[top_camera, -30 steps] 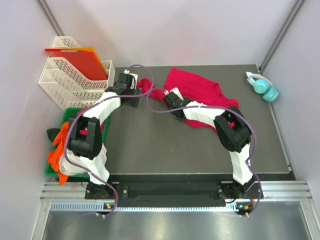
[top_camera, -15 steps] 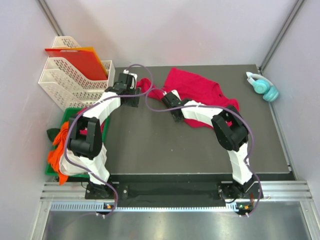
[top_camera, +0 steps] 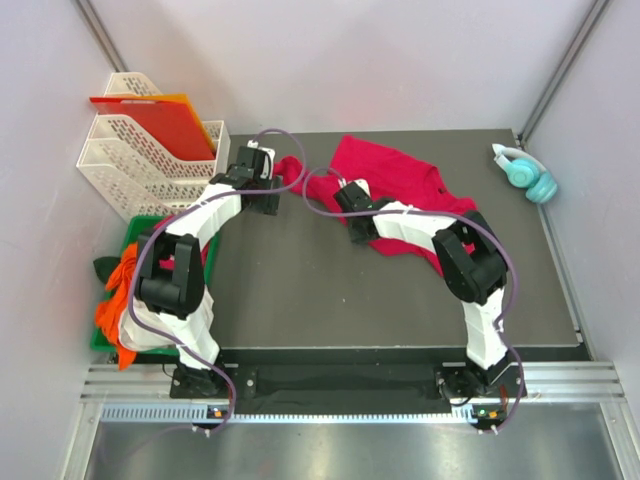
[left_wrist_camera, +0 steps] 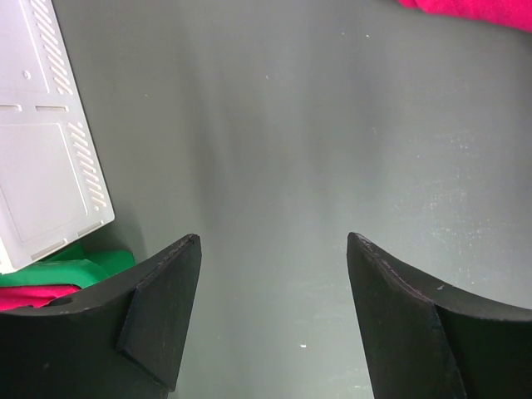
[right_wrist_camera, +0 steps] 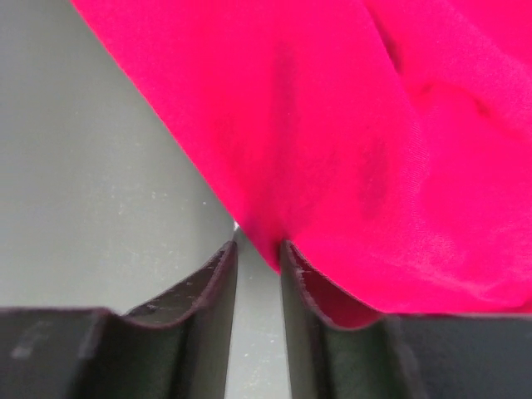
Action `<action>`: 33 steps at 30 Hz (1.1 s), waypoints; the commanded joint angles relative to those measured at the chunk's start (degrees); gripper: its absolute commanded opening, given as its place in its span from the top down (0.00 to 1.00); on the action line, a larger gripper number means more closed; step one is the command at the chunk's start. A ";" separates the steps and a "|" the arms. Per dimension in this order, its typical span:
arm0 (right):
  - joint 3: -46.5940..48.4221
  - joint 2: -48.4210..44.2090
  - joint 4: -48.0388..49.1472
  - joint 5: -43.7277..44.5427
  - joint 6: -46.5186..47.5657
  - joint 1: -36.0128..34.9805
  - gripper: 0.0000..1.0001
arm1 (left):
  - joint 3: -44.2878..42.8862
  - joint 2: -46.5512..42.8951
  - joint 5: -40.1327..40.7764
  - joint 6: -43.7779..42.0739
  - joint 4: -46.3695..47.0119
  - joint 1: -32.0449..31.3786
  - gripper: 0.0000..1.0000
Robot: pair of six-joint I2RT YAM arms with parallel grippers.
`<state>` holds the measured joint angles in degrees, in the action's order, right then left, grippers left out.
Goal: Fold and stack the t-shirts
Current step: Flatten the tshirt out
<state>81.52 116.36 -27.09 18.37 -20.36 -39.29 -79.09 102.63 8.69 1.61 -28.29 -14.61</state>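
Note:
A crimson-red t-shirt (top_camera: 400,175) lies crumpled at the back of the dark table, with a narrow strip of it trailing left toward my left arm. My right gripper (top_camera: 345,193) is at the shirt's left edge. In the right wrist view its jaws (right_wrist_camera: 259,245) stand close together with the shirt's hem (right_wrist_camera: 332,125) caught between the tips and lying beneath the right finger. My left gripper (top_camera: 266,198) hovers open over bare table (left_wrist_camera: 274,241), with only a corner of the red shirt (left_wrist_camera: 474,10) ahead of it. More t-shirts, orange (top_camera: 115,300) among them, are heaped at the left.
A green bin (top_camera: 150,222) holds the heap off the table's left side. Stacked white perforated trays (top_camera: 140,160) with a red-orange sheet (top_camera: 150,120) stand at the back left, close to my left gripper. Teal headphones (top_camera: 525,172) lie at the back right.
My right gripper's jaws have narrowed onto the shirt's edge, and its wrist has shifted slightly to the right. The left arm has stayed put.

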 commanded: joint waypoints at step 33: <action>-15.88 -22.21 -18.16 -7.14 -29.21 -34.54 1.00 | 1.13 -8.32 -2.01 0.68 -1.59 0.11 0.25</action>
<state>61.82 99.63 -38.85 10.20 -46.17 -72.69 -78.89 97.49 7.07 1.67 -30.41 -14.61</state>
